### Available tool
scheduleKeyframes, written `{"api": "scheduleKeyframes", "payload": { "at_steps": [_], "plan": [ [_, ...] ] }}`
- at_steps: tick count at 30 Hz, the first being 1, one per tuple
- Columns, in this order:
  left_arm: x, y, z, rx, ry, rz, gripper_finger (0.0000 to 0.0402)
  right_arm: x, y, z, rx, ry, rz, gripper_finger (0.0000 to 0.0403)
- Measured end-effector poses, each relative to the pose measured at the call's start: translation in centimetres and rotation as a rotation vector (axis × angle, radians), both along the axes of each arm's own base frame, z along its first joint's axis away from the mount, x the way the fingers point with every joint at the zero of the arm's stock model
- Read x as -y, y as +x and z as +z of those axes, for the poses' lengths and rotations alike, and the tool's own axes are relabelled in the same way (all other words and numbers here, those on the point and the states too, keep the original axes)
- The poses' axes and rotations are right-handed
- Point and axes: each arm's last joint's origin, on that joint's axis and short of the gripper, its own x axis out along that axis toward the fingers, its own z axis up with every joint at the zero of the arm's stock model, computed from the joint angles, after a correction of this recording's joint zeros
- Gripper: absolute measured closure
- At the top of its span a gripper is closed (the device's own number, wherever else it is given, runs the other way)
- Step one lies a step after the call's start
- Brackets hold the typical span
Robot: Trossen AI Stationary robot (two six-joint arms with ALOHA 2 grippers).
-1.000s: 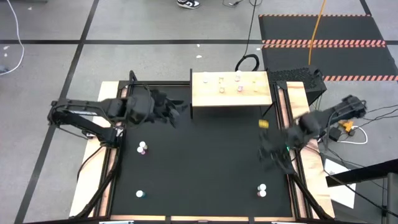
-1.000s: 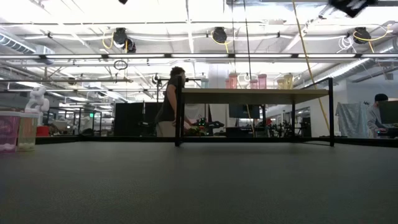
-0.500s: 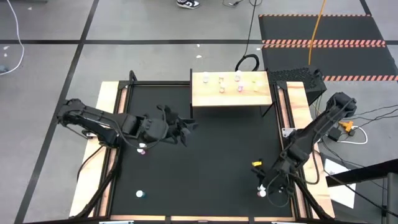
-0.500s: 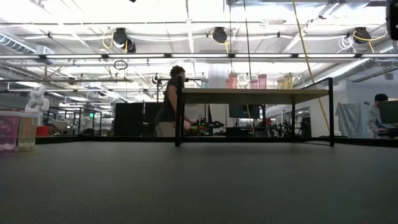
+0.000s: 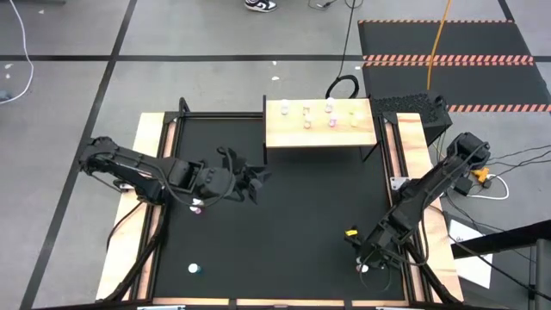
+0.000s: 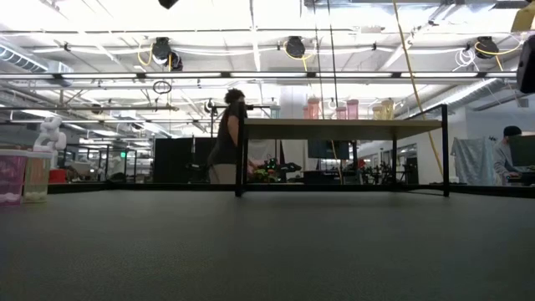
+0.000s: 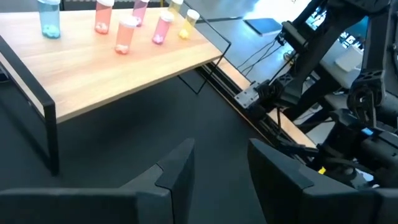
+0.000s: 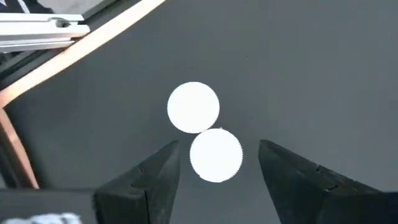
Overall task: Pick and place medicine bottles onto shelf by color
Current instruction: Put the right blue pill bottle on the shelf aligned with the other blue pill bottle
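the right gripper hangs over two touching white-capped bottles near the counter corner, fingers spread wide, holding nothing. the left gripper faces the shelf, also parted, empty.

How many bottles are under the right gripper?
2. One white-capped bottle sits between the jaws of the open right gripper; the other is right beside it, just beyond the fingertips. The left gripper waits near the shelf.
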Motion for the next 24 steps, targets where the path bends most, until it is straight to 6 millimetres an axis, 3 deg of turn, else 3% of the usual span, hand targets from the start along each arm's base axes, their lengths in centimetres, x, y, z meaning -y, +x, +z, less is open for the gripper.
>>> {"api": "scheduleKeyframes", "payload": {
  "at_steps": [6,18,24],
  "plan": [
    [-0.07,-0.01,-0.04,-0.017,0.029,-0.01,0.0254,0.07,0.07,0.03,0.011,-0.009,-0.013,0.0201],
    [-0.12,-0.22,-0.4,-0.061,0.038,-0.01,0.0254,0.07,0.06,0.03,-0.001,-0.003,-0.031,0.0289],
    [-0.11,-0.24,-0.45,-0.067,0.037,-0.016,0.0254,0.41,0.22,0.22,-0.005,0.002,-0.079,0.0289]
  ]
}}
